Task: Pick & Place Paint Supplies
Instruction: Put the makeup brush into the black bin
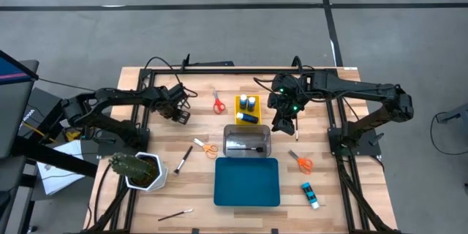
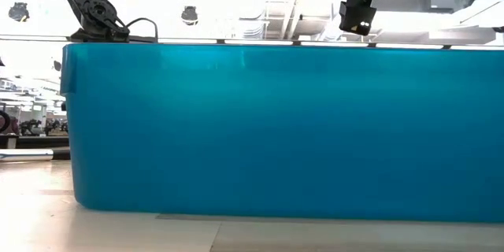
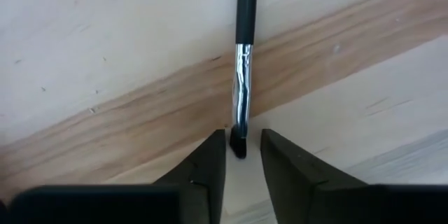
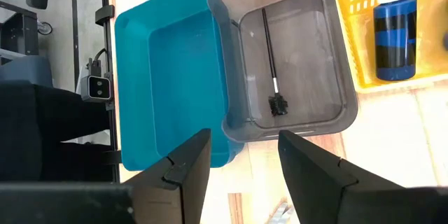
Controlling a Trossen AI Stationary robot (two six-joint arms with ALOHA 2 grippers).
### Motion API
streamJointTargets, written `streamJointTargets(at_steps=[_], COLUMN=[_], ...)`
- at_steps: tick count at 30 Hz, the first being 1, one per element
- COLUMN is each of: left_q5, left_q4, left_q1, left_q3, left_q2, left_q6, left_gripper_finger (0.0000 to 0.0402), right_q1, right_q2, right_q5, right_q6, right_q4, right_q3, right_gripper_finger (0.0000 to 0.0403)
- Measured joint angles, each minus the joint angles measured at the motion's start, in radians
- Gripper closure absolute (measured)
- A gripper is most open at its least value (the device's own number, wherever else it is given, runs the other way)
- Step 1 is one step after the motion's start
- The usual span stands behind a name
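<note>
High view first: the wooden tabletop (image 1: 190, 190) carries the paint supplies spread around three trays. The left tool (image 1: 180, 115) sits low over the far left part of the boards. Its wrist camera shows a dark-handled paintbrush (image 3: 242, 56) with a silver ferrule lying on the wood, its bristle tip between the two fingertips (image 3: 210, 155); the fingers stand just beside the tip with slim gaps on both sides, so the tool is not clenched on it.

The right tool (image 1: 282, 121) hangs above the tabletop just right of the yellow tray (image 1: 238, 110), and its fingers are spread apart with nothing between them. Its wrist camera looks down on the clear tray (image 4: 332, 56), where a second brush (image 4: 271, 63) lies inside, beside the blue tray (image 4: 175, 77).

In the yellow tray stand blue bottles (image 1: 247, 104) with white caps. Red-handled scissors (image 1: 218, 104) lie left of that tray on the far side. Orange-handled scissors (image 1: 208, 146) lie left of the clear tray, and another orange pair (image 1: 303, 162) lies to the right of it. One more bottle (image 1: 310, 195) lies on its side at the near right. A brush (image 1: 182, 159) rests beside the cactus pot (image 1: 141, 172), and another (image 1: 175, 214) lies near the front edge.

Low view is filled by the blue tray's wall.
</note>
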State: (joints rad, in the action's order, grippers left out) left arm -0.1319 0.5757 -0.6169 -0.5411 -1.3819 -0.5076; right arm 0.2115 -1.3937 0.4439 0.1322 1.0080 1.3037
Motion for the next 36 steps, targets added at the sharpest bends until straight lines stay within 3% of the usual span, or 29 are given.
streamJointTargets(at_steps=[7, 20, 28, 36], left_q5=[-0.001, 0.036, 0.161, 0.342], left_q4=[-0.017, -0.024, -0.043, -0.122], left_q1=[-0.001, 0.004, 0.008, 0.084], left_q3=[0.000, 0.002, 0.005, 0.004], left_q2=[-0.002, 0.016, 0.203, 0.373], left_q6=[0.000, -0.025, -0.045, -0.085], left_gripper_finger=[0.0393, 0.0399, 0.0400, 0.0400], right_q1=[0.000, 0.000, 0.000, 0.028], right_q2=[0.000, 0.000, 0.007, 0.006], right_q5=[0.000, 0.000, -0.084, -0.106], right_q6=[0.000, 0.000, -0.015, -0.039], right_q4=[0.000, 0.006, 0.043, 0.043], right_q3=[0.000, 0.000, 0.000, 0.000], right_gripper_finger=[0.0239, 0.0239, 0.0239, 0.0239])
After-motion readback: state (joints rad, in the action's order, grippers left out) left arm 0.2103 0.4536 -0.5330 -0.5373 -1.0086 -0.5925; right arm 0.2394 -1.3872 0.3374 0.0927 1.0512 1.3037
